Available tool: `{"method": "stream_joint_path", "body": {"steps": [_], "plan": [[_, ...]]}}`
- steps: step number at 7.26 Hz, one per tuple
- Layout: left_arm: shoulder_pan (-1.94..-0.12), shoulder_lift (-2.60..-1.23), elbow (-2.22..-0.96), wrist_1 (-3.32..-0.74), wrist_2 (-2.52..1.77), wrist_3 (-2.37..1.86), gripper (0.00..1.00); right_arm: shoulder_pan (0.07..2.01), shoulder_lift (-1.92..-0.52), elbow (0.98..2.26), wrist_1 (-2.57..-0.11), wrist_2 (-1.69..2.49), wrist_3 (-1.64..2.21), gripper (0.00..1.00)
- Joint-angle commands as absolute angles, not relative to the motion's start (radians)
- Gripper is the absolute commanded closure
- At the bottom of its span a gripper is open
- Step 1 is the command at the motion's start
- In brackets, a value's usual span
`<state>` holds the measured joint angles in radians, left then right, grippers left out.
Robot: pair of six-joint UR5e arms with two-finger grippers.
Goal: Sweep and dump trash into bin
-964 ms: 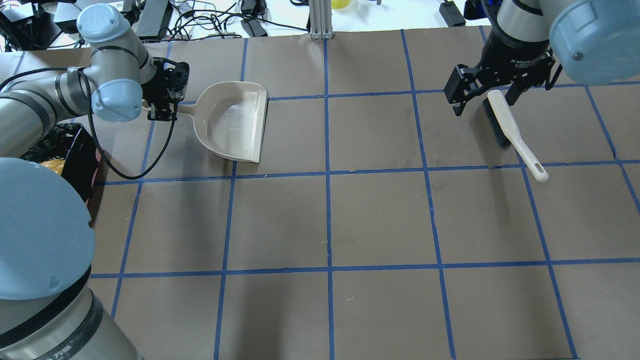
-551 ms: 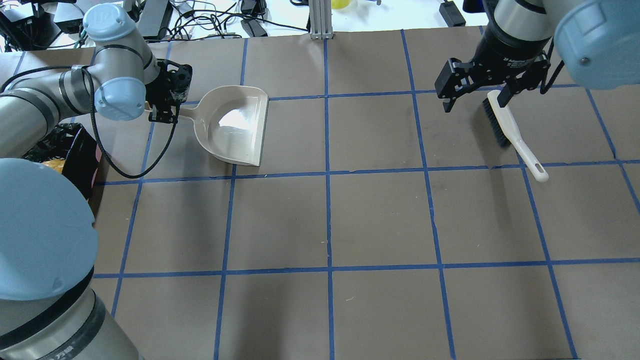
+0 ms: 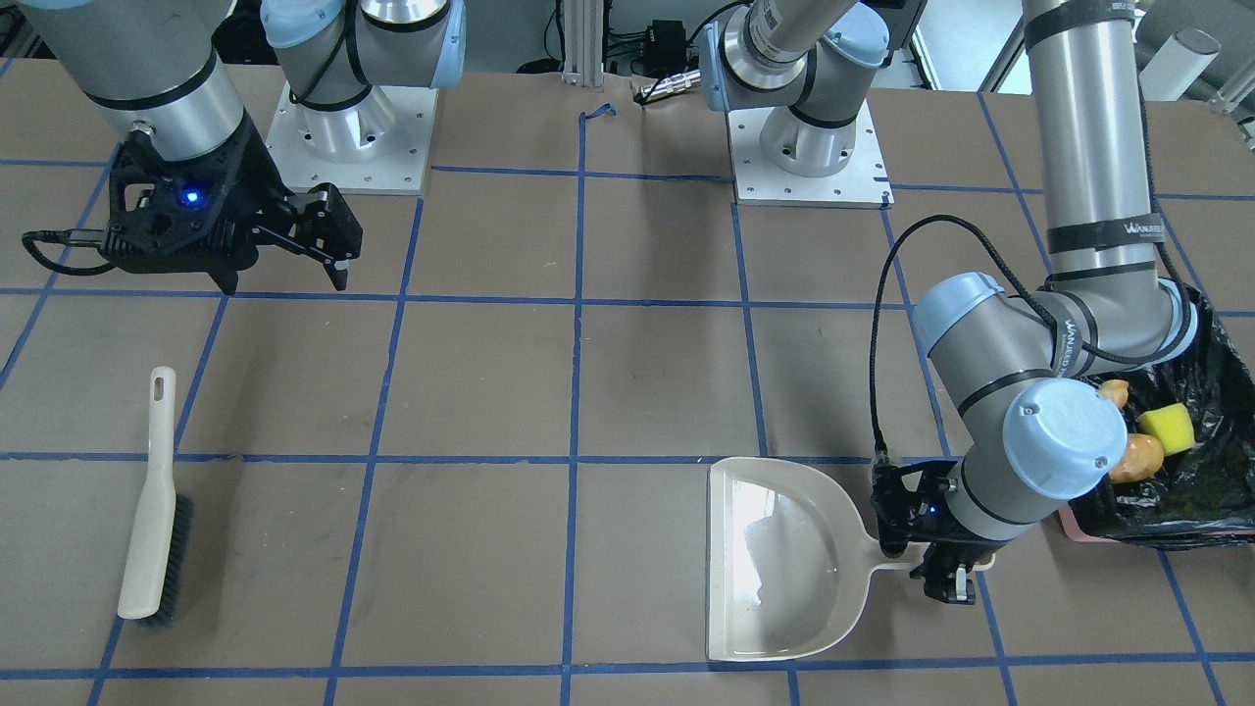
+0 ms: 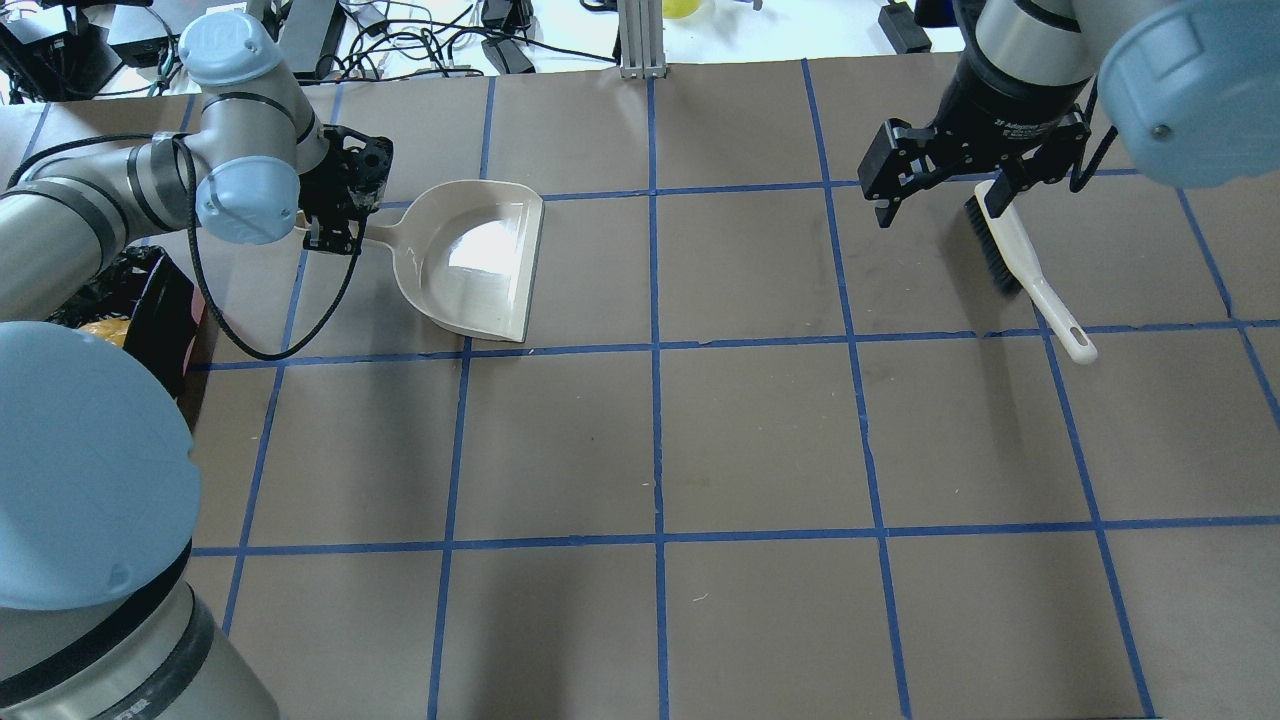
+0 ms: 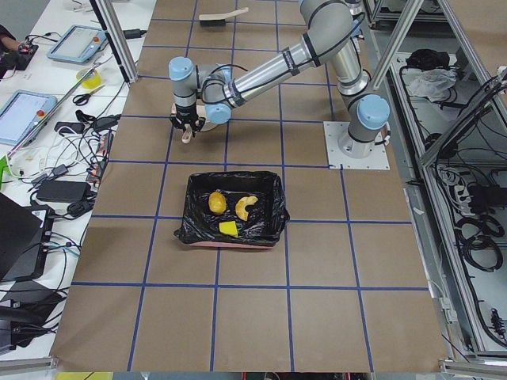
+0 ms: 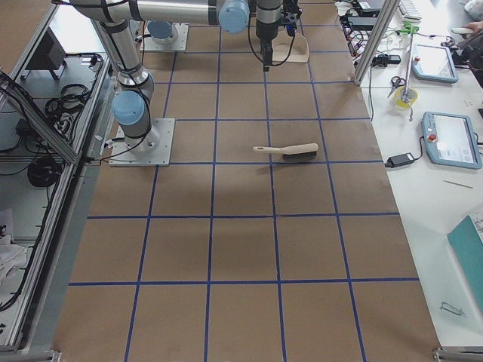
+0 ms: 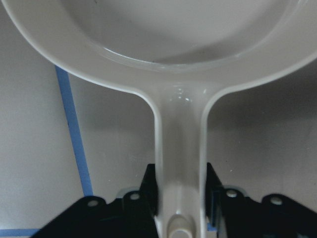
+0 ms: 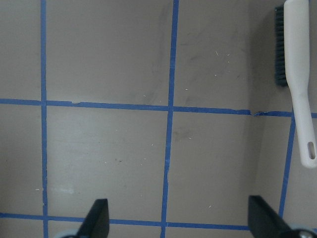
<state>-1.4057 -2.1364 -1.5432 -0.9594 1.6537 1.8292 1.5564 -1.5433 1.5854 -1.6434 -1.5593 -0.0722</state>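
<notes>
**Obscured and cropped items**

- Bin (image 4: 160, 310): overhead, mostly behind the left arm. One orange scrap shows inside, and which piece it is cannot be told. Front-facing view: cut by the right edge.
- Croissant (image 3: 1113, 392), bread roll (image 3: 1139, 457): partly behind the arm's blue elbow cap.
- Dustpan (image 7: 178, 139): left wrist view, pan cropped at top, handle end at bottom, blurred.
- Brush (image 8: 297, 74): right wrist view, head cropped at top. Overhead, head tip under the right gripper (image 4: 940, 205).

A table (image 4: 760, 440) papered in brown and gridded with blue tape carries a white hand brush (image 3: 152, 510), lying on its side toward the robot's right, and a beige dustpan (image 4: 480, 260) toward its left. A black-lined bin (image 5: 192, 226) stands at the table's left end, near the dustpan.
</notes>
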Motion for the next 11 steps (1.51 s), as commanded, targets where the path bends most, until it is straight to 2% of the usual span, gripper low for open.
{"method": "stream_joint_path", "body": {"steps": [1, 2, 6, 11], "plan": [[-1.428, -2.141, -1.539, -0.947, 1.690, 1.827, 1.00, 1.557, -1.555, 1.589, -1.641, -1.575, -0.074, 0.00], [-1.430, -2.140, -1.528, -0.959, 1.692, 1.816, 0.01, 1.557, -1.555, 1.591, -1.640, -1.575, -0.074, 0.00], [-1.431, -2.076, -1.536, -0.985, 1.692, 1.728, 0.00, 1.557, -1.559, 1.594, -1.641, -1.575, -0.072, 0.00], [-1.433, -1.760, -1.627, -1.241, 1.674, 1.306, 0.04, 1.555, -1.569, 1.620, -1.641, -1.577, -0.072, 0.00]]}}
